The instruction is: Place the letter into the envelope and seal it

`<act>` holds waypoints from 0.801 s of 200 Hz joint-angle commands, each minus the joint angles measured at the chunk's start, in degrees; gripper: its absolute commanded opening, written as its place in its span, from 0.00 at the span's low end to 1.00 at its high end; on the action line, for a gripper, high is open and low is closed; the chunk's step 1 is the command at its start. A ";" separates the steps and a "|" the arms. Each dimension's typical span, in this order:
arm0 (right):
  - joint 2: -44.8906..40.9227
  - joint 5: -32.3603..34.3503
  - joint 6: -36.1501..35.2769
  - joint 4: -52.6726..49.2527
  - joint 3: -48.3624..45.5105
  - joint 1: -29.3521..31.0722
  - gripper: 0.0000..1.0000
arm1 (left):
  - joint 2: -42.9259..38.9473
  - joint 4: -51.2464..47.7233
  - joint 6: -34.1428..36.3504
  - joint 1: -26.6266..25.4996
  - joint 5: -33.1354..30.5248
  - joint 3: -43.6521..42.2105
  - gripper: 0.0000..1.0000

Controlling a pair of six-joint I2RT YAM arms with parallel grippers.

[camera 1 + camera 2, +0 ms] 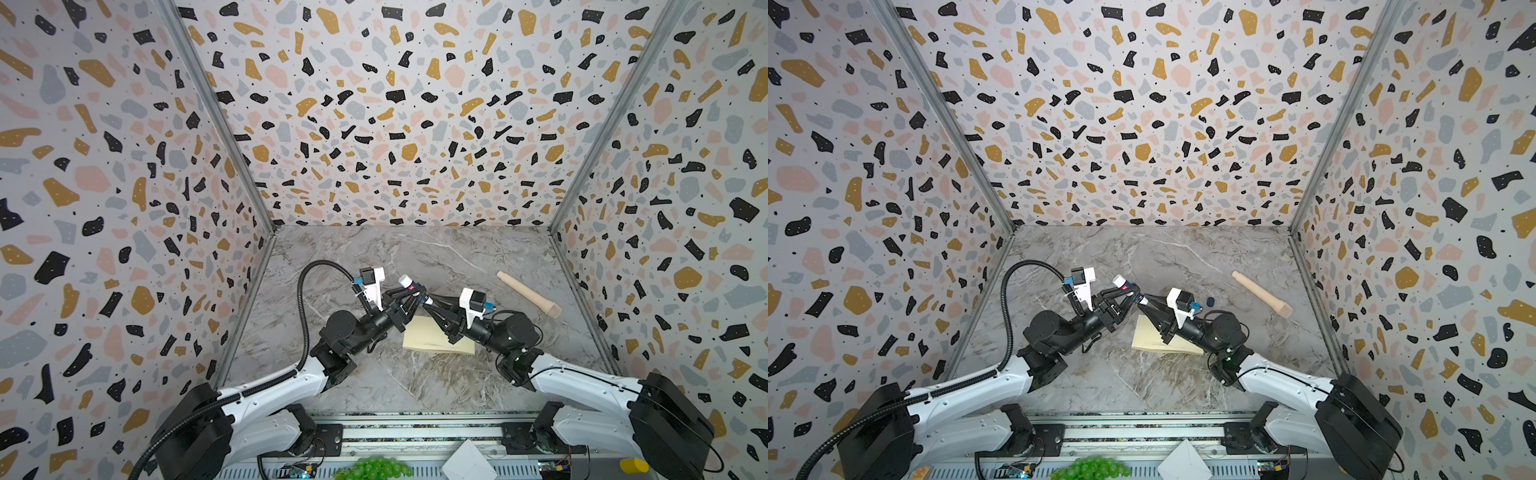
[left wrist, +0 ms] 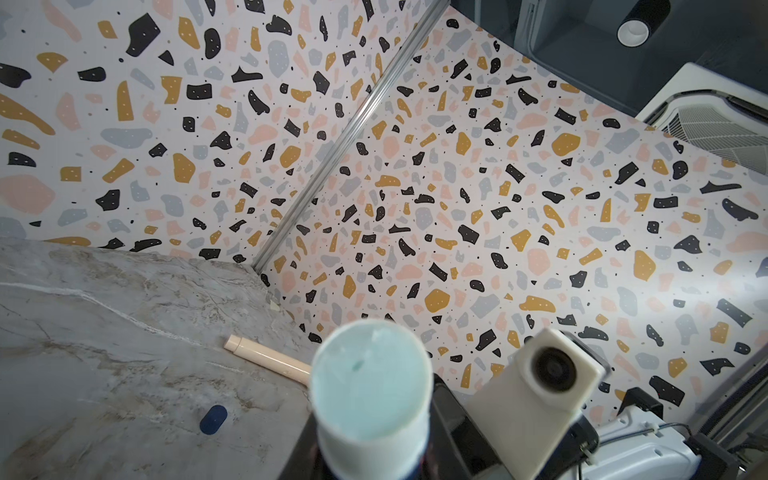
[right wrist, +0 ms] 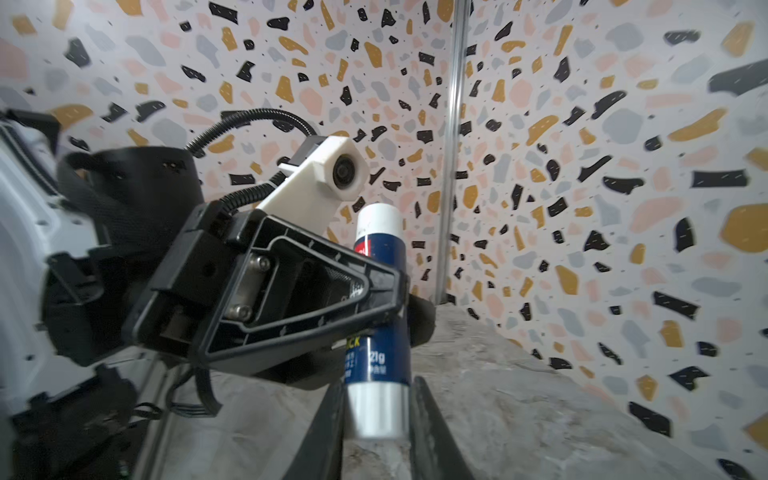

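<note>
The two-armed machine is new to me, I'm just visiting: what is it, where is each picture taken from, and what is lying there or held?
These are two robot arms mounted at the near edge of a marble-patterned table, each ending in a two-fingered gripper. The two top views look down from overhead; the other two come from a camera on each wrist. The left gripper and the right gripper meet, both closed on a glue stick: the left around its blue body, the right on its silvery base. Its cap is off: the pale glue shows in the left wrist view, and the dark blue cap lies on the table. Also there: the cream envelope, partly under the right arm, and a tapered wooden stick.
</note>
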 commanded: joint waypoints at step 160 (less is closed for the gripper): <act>-7.37 28.71 -24.40 -4.02 -2.93 10.22 0.74 | -3.30 1.90 2.79 0.01 -0.68 0.24 0.00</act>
